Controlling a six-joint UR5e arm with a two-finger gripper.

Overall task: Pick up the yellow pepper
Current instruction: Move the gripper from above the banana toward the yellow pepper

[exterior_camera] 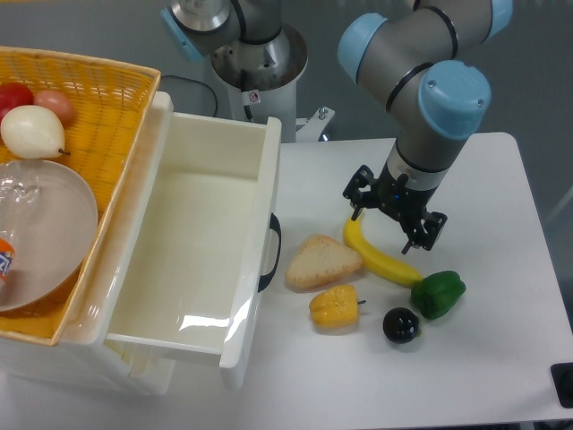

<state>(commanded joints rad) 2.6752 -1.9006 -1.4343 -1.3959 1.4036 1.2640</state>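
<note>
Your gripper [394, 219] hung wide, holding nothing, above the banana [380, 255]. The yellow pepper [334, 307] sat on the table [501, 179], touching the bread slice [322, 262], left of the dark plum [401, 324].

arm: reaches in from the table's far edge, blue-capped grey joints folded above the right half | wrist: angled downward toward the table's middle | gripper [391, 224]: black, two fingers spread apart, holding nothing, tips high over the surface | contact: none seen
</note>
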